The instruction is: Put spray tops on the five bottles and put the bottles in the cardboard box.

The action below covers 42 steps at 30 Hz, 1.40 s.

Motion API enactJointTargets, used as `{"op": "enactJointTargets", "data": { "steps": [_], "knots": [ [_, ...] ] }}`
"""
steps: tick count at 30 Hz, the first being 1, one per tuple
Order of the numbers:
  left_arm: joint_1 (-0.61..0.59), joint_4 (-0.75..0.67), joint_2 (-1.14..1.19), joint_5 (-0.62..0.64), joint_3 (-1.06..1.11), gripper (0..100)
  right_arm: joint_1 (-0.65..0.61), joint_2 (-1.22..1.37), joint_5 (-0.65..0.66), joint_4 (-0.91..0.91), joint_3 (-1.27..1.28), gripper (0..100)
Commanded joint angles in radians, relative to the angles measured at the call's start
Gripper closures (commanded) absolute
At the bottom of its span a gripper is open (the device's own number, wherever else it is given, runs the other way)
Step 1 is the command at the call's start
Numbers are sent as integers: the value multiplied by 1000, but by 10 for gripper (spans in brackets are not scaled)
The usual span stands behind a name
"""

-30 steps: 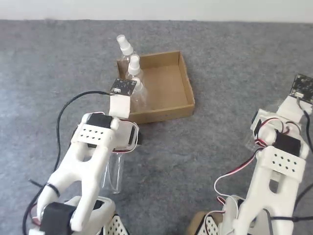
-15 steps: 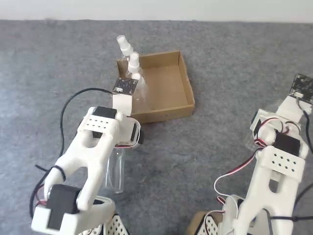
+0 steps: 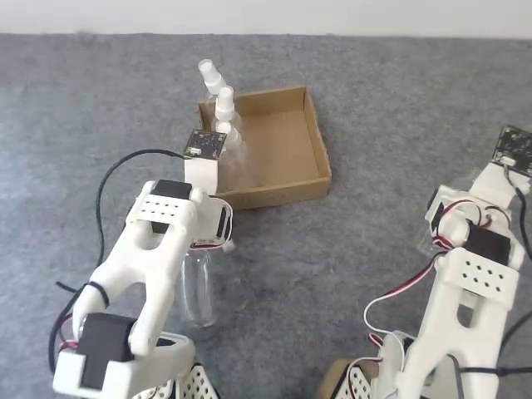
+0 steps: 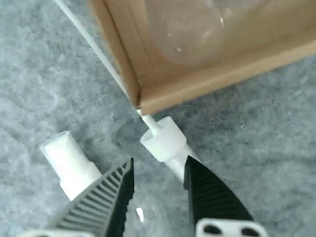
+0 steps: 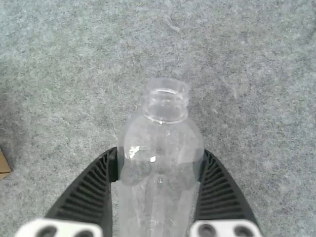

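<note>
Left claw [image 4: 158, 165]: my jaws stand apart just short of a corner of the cardboard box [image 3: 278, 194], straddling the head of a loose spray top [image 4: 165, 143]. A gap shows on one side, so I judge the top is not pinched.
Loose spray top: it lies with its thin tube pointing at the box and its head toward me. That suits a grab by the head, which would leave the tube free to thread into a neck.
Second spray top [image 4: 69, 158]: just beside one jaw; I cannot tell whether it sits on a bottle.
Right claw [image 5: 160, 152]: clamped on the shoulders of an open-necked bottle [image 5: 160, 143]. The neck faces away, clear of the jaws, so a top can go in.
Clear bottle [image 3: 198, 287]: under my left arm on the desk [image 3: 374, 100], waiting.
Capped bottle [image 3: 226, 112]: inside the box, by the wall nearest my left arm; that one looks finished.
Other capped bottle [image 3: 210, 76]: at the box's far corner; I cannot tell whether it is inside or just behind.
Progress: at least two of five topped, by my reckoning.
</note>
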Motion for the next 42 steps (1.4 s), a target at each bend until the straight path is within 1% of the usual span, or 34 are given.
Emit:
{"op": "enactJointTargets", "data": {
  "steps": [1, 4, 11, 15, 21, 25, 28, 33, 37, 42],
  "knots": [
    [2, 25, 5, 9, -41, 848, -10, -35, -8, -18, -11, 946],
    [2, 49, 5, 9, -70, 848, -10, -35, -8, -18, -11, 946],
    [21, 51, 3, 9, -93, 848, -10, -35, -8, -18, -11, 946],
    [49, 98, 3, 14, -137, 848, -12, -35, -8, -18, -11, 946],
    [41, 150, 3, 15, -209, 848, -22, -35, -6, -18, -11, 946],
    [41, 176, -2, 15, -234, 848, -36, -35, 29, -21, -2, 946],
    [40, 184, -71, 15, -216, 848, -36, -35, 31, -36, 6, 946],
    [40, 183, -279, 11, -120, 848, -36, -35, 32, -41, 11, 946],
    [38, 181, -388, 9, -61, 848, -36, -35, 32, -39, 11, 946],
    [-48, 161, -411, 6, -41, 848, -36, -35, 32, -38, 11, 946]
  ]
}}
